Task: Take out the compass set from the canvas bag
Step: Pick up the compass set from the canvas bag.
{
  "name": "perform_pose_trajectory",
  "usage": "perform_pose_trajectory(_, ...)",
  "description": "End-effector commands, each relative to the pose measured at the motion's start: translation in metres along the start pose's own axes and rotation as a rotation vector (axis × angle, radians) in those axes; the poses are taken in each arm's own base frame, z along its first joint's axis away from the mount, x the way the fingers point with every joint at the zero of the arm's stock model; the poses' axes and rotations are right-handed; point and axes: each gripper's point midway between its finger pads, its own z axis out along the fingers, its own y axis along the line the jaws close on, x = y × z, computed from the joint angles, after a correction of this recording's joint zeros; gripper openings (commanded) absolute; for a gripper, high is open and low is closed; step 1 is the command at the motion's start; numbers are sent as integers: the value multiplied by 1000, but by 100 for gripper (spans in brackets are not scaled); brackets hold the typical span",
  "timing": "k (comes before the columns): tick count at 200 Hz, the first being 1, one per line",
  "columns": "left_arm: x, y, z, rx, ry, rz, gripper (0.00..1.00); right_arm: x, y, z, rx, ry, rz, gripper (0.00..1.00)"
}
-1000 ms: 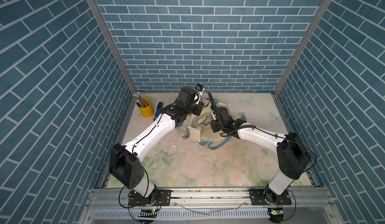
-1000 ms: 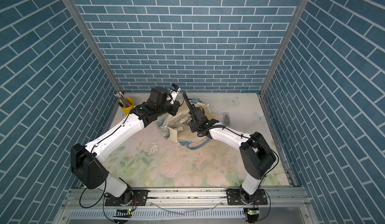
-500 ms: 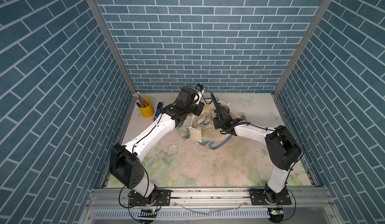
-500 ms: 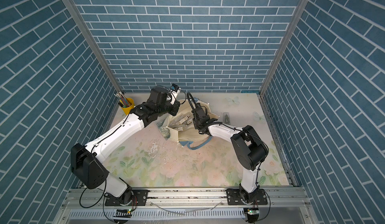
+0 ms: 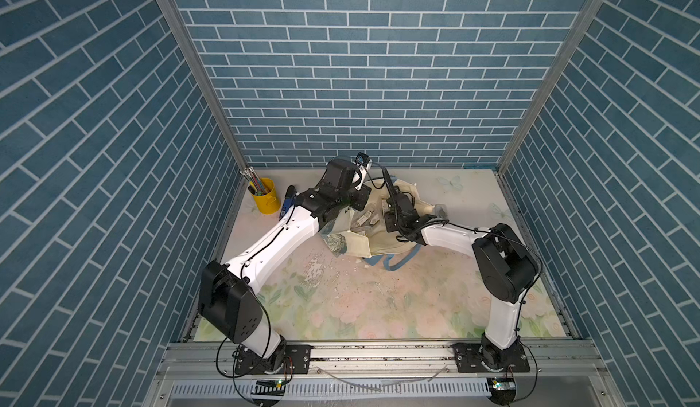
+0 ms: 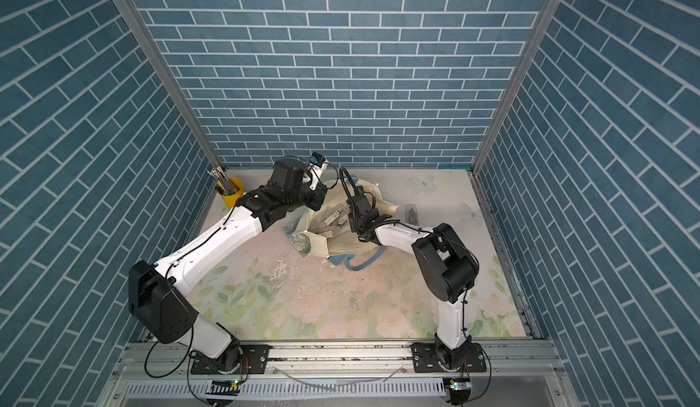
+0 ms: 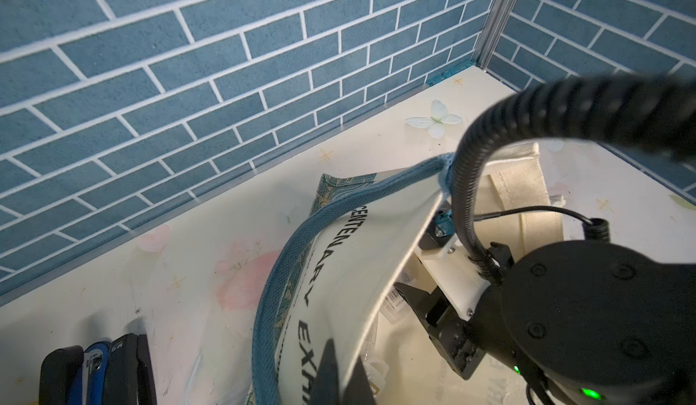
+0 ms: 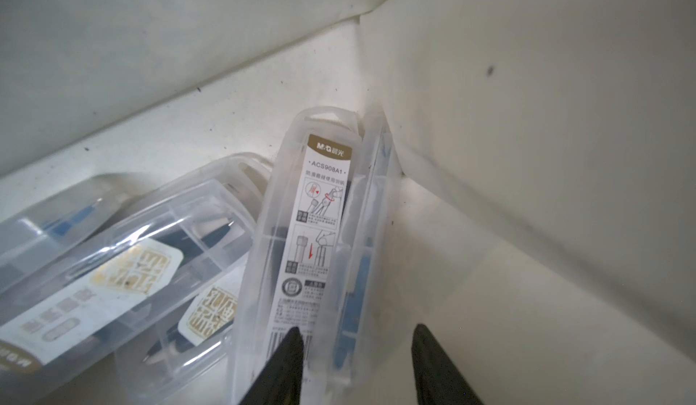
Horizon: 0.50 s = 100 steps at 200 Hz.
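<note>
The cream canvas bag (image 5: 356,248) (image 6: 318,248) lies at the back middle of the table, mouth held open. My left gripper (image 7: 342,361) is shut on the bag's lettered rim (image 7: 361,241), beside its blue strap (image 7: 286,241). My right gripper (image 8: 357,331) reaches inside the bag and stands open. Several clear plastic compass set cases lie inside. One with a white label (image 8: 320,233) stands on edge against a second (image 8: 371,241), and only the second runs between my right fingers. More cases (image 8: 124,263) lie flat beside them. In both top views the cases (image 5: 365,217) (image 6: 329,217) show through the mouth.
A yellow cup of pencils (image 5: 262,195) and a blue-black stapler (image 5: 286,200) (image 7: 98,369) stand at the back left. A small clear case (image 5: 440,209) (image 6: 411,212) lies on the table right of the bag. The back wall is close behind.
My right gripper's jaws have spread wider inside the bag, and the right arm's elbow has swung toward the back. The left arm holds still on the rim.
</note>
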Motion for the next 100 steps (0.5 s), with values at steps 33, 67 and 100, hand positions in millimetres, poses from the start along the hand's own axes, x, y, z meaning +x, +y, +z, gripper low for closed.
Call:
perform_pose_trajectory(33,-27,-6,-14,31,-97,2,0,-21,-5,17,29,-63,77,38)
perform_pose_trajectory(67,-26,-5,-14,30,-93,3,0,-21,-3,25,25,-70,87,30)
perform_pose_trajectory(100,-25,-5,-14,29,-93,5,0,-23,3,33,4,-75,83,26)
